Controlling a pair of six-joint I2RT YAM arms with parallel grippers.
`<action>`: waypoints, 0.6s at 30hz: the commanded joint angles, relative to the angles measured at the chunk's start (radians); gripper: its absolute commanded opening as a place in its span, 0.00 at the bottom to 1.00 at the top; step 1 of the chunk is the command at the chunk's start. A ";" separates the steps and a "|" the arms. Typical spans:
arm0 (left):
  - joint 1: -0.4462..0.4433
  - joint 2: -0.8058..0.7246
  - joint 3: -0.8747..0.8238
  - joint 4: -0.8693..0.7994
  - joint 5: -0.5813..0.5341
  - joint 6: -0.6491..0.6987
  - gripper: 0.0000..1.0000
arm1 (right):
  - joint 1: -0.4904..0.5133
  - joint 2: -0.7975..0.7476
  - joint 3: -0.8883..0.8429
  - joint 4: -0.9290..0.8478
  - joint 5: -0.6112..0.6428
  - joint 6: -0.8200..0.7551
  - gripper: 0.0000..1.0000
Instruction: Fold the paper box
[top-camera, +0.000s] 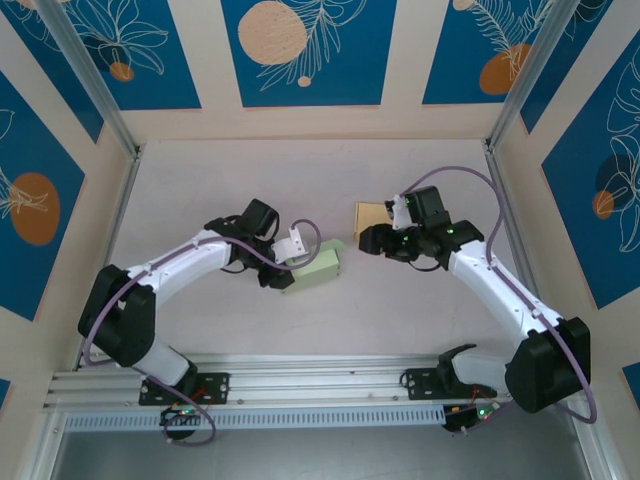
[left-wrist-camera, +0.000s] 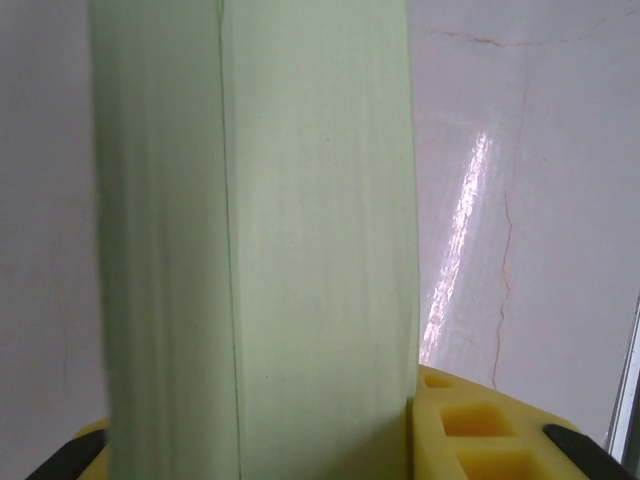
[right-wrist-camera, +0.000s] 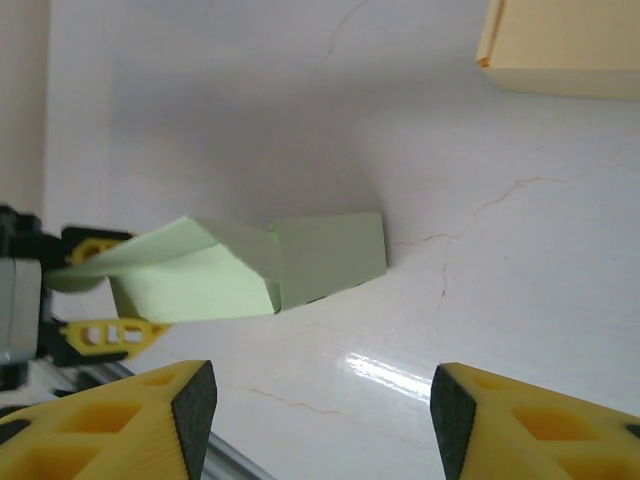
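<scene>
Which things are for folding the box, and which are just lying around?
For the job: green paper box, held by the left tool; right tool, open and empty.
Lying about: tan box, untouched on the table.

A tan cardboard piece (top-camera: 368, 215) lay on the pale bench (top-camera: 250, 180) (its surface finely cracked), and blue wall panels (top-camera: 350, 60) behind showed leaves and orange circles.
</scene>
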 joint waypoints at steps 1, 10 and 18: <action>0.014 0.019 0.023 -0.013 0.010 0.040 0.26 | 0.053 0.032 0.060 0.006 0.118 -0.119 0.58; 0.014 0.021 0.011 0.042 -0.030 0.048 0.32 | 0.136 0.180 0.156 0.055 0.156 -0.280 0.56; 0.016 0.051 0.024 0.049 -0.051 0.053 0.37 | 0.148 0.308 0.227 0.050 0.113 -0.322 0.52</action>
